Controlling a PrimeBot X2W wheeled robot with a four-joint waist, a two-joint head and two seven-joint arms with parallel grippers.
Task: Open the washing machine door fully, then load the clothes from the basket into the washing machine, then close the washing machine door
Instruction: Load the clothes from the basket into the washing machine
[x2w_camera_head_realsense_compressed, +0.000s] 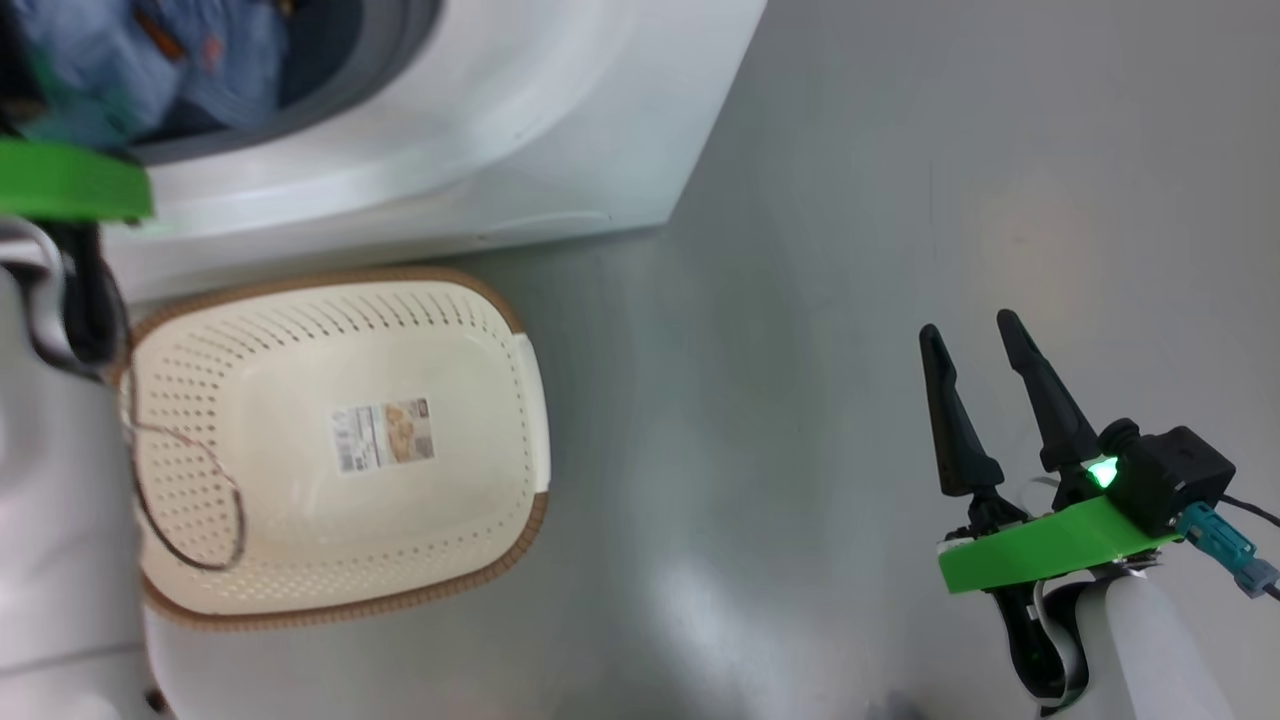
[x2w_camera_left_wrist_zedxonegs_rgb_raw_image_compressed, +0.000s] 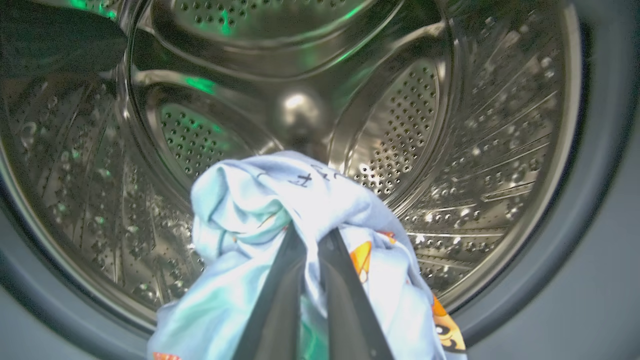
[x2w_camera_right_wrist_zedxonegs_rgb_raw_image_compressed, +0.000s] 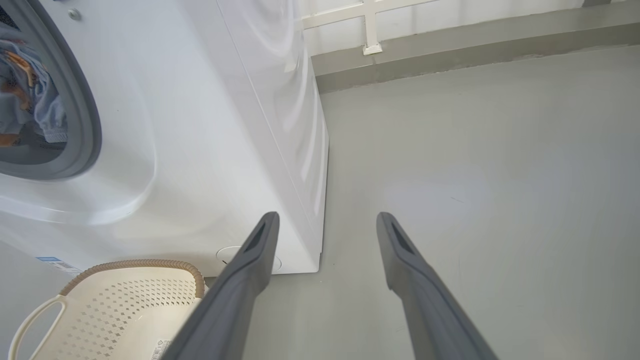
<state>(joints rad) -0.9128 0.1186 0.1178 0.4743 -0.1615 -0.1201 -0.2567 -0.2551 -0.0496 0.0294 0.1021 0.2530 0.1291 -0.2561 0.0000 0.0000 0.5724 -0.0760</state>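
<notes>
The left gripper (x2w_camera_left_wrist_zedxonegs_rgb_raw_image_compressed: 311, 235) is pinched tight on the clothes (x2w_camera_left_wrist_zedxonegs_rgb_raw_image_compressed: 240, 210), apparently just inside the washing machine (x2w_camera_left_wrist_zedxonegs_rgb_raw_image_compressed: 475, 150); right gripper (x2w_camera_right_wrist_zedxonegs_rgb_raw_image_compressed: 327, 222) spread wide, holding nothing, above the floor (x2w_camera_right_wrist_zedxonegs_rgb_raw_image_compressed: 500, 175); basket (x2w_camera_head_realsense_compressed: 260, 380) beside the machine.

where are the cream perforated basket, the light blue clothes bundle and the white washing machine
cream perforated plastic basket (x2w_camera_head_realsense_compressed: 300, 520): head view, bare floor
light blue fabric clothes bundle (x2w_camera_left_wrist_zedxonegs_rgb_raw_image_compressed: 250, 200): left wrist view, top fold
white front-loading washing machine (x2w_camera_right_wrist_zedxonegs_rgb_raw_image_compressed: 200, 125): right wrist view, front panel
</notes>
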